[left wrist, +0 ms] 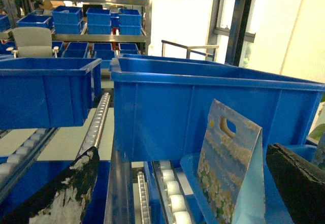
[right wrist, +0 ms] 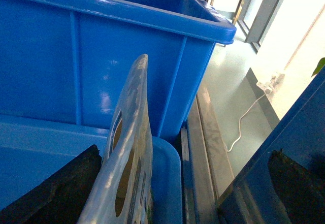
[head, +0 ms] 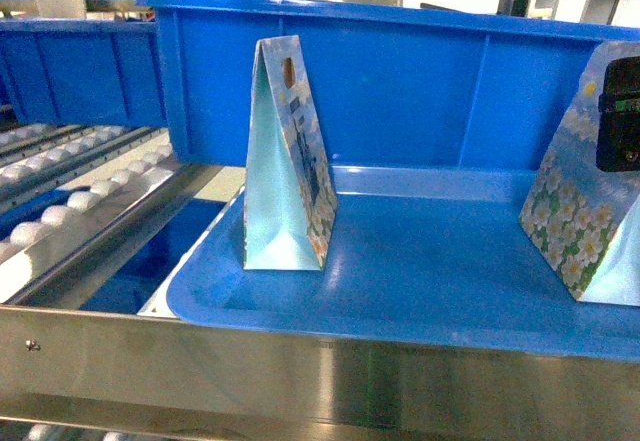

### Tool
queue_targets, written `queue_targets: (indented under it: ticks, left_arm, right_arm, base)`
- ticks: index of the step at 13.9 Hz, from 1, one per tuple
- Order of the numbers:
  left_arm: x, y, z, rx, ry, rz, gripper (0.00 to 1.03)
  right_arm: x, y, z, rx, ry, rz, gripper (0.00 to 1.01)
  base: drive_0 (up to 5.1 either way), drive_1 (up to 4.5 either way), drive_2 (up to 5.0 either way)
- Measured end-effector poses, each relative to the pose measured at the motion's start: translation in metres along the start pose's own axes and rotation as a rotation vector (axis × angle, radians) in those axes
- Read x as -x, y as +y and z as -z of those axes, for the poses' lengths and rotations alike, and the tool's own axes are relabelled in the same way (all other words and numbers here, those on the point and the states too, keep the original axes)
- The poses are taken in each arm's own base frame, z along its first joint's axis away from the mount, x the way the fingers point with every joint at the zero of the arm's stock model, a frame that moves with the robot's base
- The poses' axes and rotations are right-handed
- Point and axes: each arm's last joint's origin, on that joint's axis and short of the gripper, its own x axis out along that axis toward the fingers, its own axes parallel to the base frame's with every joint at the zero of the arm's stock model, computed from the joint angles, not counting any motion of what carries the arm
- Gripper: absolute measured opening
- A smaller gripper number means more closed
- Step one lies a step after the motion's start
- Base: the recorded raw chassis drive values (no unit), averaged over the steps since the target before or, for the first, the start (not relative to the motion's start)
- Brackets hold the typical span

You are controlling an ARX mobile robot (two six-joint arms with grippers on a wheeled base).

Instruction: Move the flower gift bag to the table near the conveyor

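Head view: two flower gift bags stand on a shallow blue tray [head: 420, 291]. The right bag [head: 590, 211] is at the right claw [head: 620, 111], whose black body covers the bag's top corner. The left bag [head: 290, 161] stands alone, well apart from it.
Right claw state: in the right wrist view its two dark fingers [right wrist: 56, 193] are wide apart and the top edge of the right bag [right wrist: 129, 148] rises between them, nearer to the left finger. They do not press it; the claw is not holding anything.
Left claw state: in the left wrist view the fingers [left wrist: 66, 193] are spread wide and empty, and the left bag [left wrist: 228, 178] stands between them, closer to the right finger.
Place of the task's thing: both bags are on the tray at the conveyor [head: 80, 201], in front of a deep blue bin [head: 420, 91]. The desk is not in view.
Risk, tipping: the bags are tall, thin and light. I judge that a finger which touches only one face can push a bag over before the claw closes.
Risk, crushing: the paper top is soft. A hard squeeze can fold it, and the bag may then slip out when lifted.
Risk, collision: the bin wall is just behind the bags and the steel rail [head: 300, 371] is just below the tray, so a lift that is too low can catch on them.
Risk, wrong choice: with both claws near a bag, it is not clear to me which one takes it.
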Motion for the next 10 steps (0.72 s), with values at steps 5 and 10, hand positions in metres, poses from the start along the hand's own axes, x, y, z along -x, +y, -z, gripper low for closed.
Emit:
queue_targets:
  ticks: [5, 10]
  left_arm:
    - [0.0, 0.0, 0.0, 0.0, 0.0, 0.0, 0.98]
    - [0.0, 0.0, 0.0, 0.0, 0.0, 0.0, 0.98]
  right_arm:
    - [0.004, 0.0, 0.003, -0.003, -0.009, -0.019, 0.51]
    - [0.021, 0.001, -0.005, -0.043, -0.045, -0.084, 0.02]
  base:
    - [0.0, 0.0, 0.0]
    - [0.0, 0.0, 0.0]
